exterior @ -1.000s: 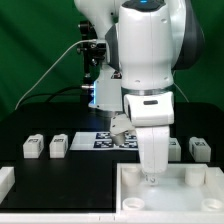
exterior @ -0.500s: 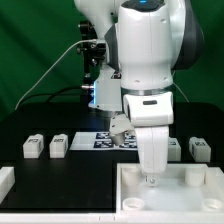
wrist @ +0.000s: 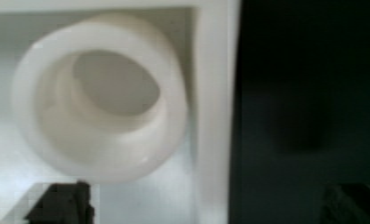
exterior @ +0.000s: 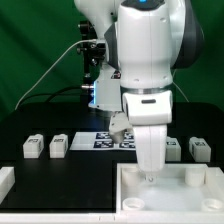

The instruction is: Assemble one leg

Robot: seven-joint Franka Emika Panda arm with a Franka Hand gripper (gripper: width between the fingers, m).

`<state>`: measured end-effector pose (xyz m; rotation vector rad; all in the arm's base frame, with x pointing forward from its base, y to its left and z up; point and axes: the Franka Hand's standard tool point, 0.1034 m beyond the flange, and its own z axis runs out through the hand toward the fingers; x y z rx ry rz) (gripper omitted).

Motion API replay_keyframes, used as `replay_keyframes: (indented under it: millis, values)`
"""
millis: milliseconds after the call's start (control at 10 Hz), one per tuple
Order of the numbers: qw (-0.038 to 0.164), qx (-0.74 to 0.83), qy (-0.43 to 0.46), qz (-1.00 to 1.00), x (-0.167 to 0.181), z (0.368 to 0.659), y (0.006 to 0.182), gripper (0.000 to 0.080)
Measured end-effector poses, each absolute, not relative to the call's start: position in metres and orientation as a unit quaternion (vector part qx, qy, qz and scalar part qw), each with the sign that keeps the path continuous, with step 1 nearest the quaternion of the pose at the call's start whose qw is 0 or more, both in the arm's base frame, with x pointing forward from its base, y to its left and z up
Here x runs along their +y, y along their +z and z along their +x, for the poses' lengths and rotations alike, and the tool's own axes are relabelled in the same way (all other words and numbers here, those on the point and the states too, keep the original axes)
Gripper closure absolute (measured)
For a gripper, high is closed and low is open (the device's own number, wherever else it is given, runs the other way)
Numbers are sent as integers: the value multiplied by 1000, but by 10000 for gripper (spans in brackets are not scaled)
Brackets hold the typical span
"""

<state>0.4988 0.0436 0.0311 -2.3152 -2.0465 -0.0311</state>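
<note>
Three white legs with tags show in the exterior view: two on the left (exterior: 33, 147) (exterior: 58, 145) and one at the right (exterior: 200, 149). Another leg (exterior: 174, 149) is partly hidden behind the arm. The large white panel (exterior: 200, 195) lies at the front right. My gripper (exterior: 150, 178) points down over the panel's far left corner. In the wrist view the gripper (wrist: 200, 205) is open and empty. One dark finger (wrist: 61, 203) is over the panel below a round corner hole (wrist: 102, 110). The other finger is dim over the black table.
The marker board (exterior: 100, 140) lies behind the gripper on the black table. A white part (exterior: 5, 180) sits at the front edge on the exterior view's left. A green backdrop stands behind the arm.
The gripper has shifted very slightly toward the exterior view's left above the panel corner. Nothing else has moved.
</note>
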Motion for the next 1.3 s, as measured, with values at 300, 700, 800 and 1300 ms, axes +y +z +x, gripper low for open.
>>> replay_keyframes:
  millis: [300, 700, 800, 1300]
  values:
    - [17, -524, -15, -851, 65, 487, 65, 150]
    - [31, -288, -16, -957, 87, 481, 71, 150]
    - [34, -248, -14, -968, 88, 480, 71, 150]
    - [60, 5, 21, -998, 145, 450, 62, 150]
